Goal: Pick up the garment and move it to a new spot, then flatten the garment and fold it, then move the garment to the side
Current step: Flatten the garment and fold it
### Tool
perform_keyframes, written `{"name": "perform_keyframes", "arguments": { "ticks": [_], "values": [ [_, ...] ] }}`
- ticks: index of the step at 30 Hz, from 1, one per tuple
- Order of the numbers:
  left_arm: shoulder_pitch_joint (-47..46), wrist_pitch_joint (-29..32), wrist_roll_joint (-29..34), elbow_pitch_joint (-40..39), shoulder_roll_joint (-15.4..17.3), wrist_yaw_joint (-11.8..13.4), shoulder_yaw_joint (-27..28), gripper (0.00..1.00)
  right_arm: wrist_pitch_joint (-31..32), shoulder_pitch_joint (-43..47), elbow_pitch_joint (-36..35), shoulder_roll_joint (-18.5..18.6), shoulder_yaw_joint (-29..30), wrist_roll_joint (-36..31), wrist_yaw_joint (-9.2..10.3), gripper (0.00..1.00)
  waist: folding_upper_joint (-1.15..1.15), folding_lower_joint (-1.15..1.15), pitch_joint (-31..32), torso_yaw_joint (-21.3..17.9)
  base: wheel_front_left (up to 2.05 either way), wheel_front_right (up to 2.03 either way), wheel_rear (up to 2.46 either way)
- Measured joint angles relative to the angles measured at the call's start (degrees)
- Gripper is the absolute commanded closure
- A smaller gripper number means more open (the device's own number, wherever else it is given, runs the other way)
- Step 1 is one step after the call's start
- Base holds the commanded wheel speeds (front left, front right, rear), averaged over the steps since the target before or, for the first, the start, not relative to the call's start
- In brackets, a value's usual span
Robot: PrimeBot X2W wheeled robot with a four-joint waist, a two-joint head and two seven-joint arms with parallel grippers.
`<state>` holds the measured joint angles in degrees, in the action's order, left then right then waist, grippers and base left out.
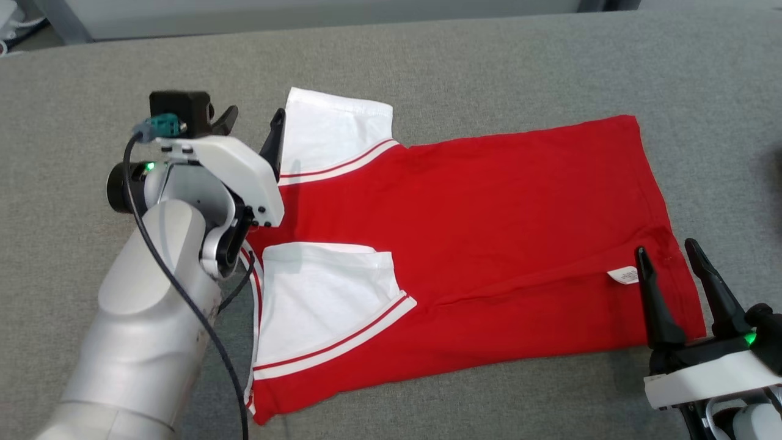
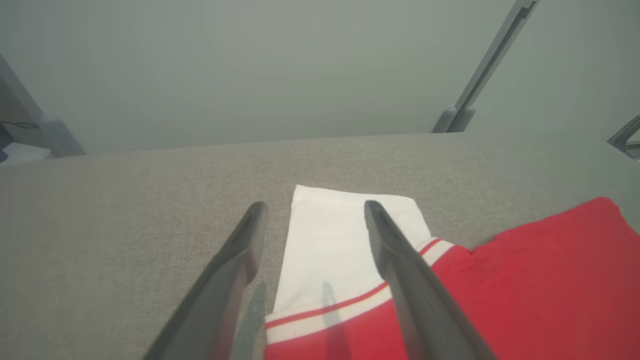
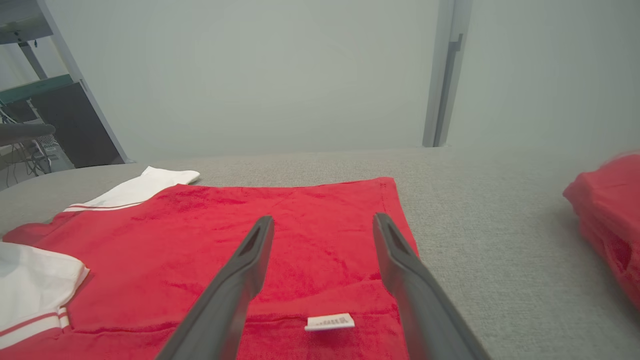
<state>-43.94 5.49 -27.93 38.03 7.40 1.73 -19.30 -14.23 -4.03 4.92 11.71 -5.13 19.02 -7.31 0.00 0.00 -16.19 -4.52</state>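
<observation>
Red-and-white T-shirt [image 1: 489, 232] flat on grey cloth surface [image 1: 489, 55]; left gripper [image 1: 256, 116] beside far sleeve [image 1: 336, 131], right gripper [image 1: 666, 247] over hem [image 1: 663, 195], both jaws wide, empty.

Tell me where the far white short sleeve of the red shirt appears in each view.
Head view: far white short sleeve, upper left of centre.
Left wrist view: sleeve, centre, lower half.
Right wrist view: sleeve, left, middle height.
Shared landmark: the red shirt body it joins.
</observation>
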Motion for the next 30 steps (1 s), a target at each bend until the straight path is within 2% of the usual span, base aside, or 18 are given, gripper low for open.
{"name": "perform_keyframes", "arguments": {
  "ticks": [6, 11, 30],
  "values": [
    [-9.6, 3.4, 0.0, 9.7, -1.0, -0.3, -0.3, 0.00, 0.0, -2.0, -0.7, 0.8, -0.8, 0.0, 0.00, 0.00, 0.00, 0.00, -4.4, -0.7, 0.00, 0.00, 0.00],
    [-15.8, 3.6, 0.0, 18.3, -1.2, -2.1, -0.7, 0.00, 0.0, -3.4, -0.8, 1.1, -1.2, 0.1, 0.00, 0.00, 0.00, 0.00, -7.6, -2.0, 0.00, 0.00, 0.00],
    [-27.7, 0.9, 1.4, 32.3, -1.1, -4.0, -3.3, 0.00, 0.0, -6.3, -1.4, 1.3, -2.9, 0.7, 0.00, 0.00, 0.00, 0.00, -13.3, -5.7, 0.00, 0.00, 0.00]
  ]
}}
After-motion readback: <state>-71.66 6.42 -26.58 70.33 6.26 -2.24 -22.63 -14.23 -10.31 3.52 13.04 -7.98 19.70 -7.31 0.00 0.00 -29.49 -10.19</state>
